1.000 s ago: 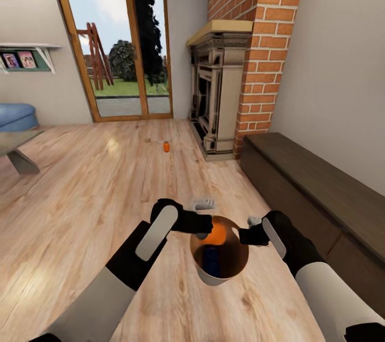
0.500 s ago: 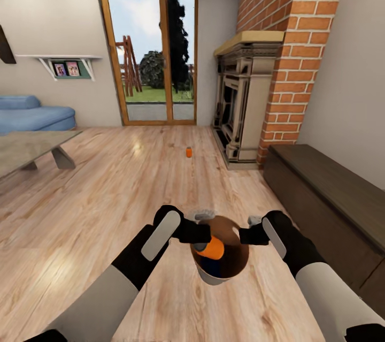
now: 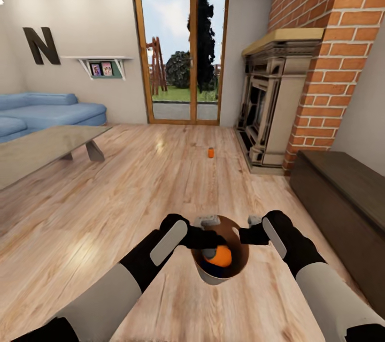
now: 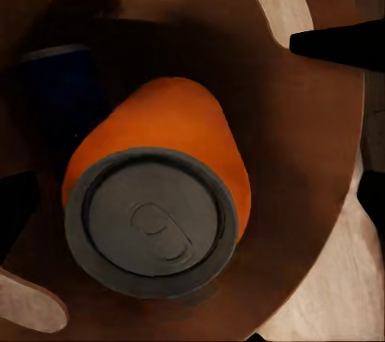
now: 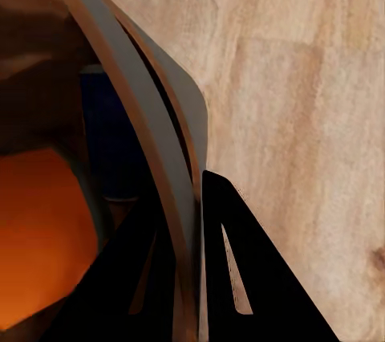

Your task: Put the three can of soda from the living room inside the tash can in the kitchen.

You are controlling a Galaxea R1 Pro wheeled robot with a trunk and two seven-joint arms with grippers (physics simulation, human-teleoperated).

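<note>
Our right gripper point(image 3: 247, 236) pinches the bin point(image 3: 207, 275) rim; our left gripper point(image 3: 211, 239) hangs spread above the orange can point(image 4: 156, 197) and blue can point(image 4: 60, 93) inside.

A single large dark letter "N" point(image 3: 41, 45) hangs on the pale far wall point(image 3: 91, 21), at the left above the blue sofa point(image 3: 48, 112). The two small framed pictures point(image 3: 101, 69) on the wall shelf point(image 3: 99, 59) beside it are too small to read.
</note>
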